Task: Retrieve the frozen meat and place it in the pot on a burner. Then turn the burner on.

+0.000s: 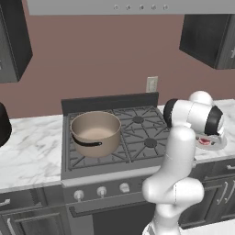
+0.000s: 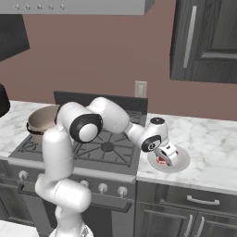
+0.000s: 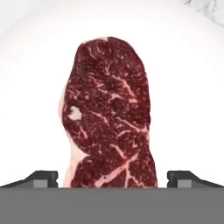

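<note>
Marbled frozen meat [image 3: 109, 113] between spread jaws.

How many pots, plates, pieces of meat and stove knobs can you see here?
Pots: 1, the tan pot on the stove's front left burner.
Plates: 1, the pale plate on the counter right of the stove.
Pieces of meat: 1, the frozen meat lying on that plate, between the open fingers of the gripper.
Stove knobs: 6 in view, such as the middle knob.
Total: 9

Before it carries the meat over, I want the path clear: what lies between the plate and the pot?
In the left base view, bare stove grates lie between the plate and the pot.
</note>
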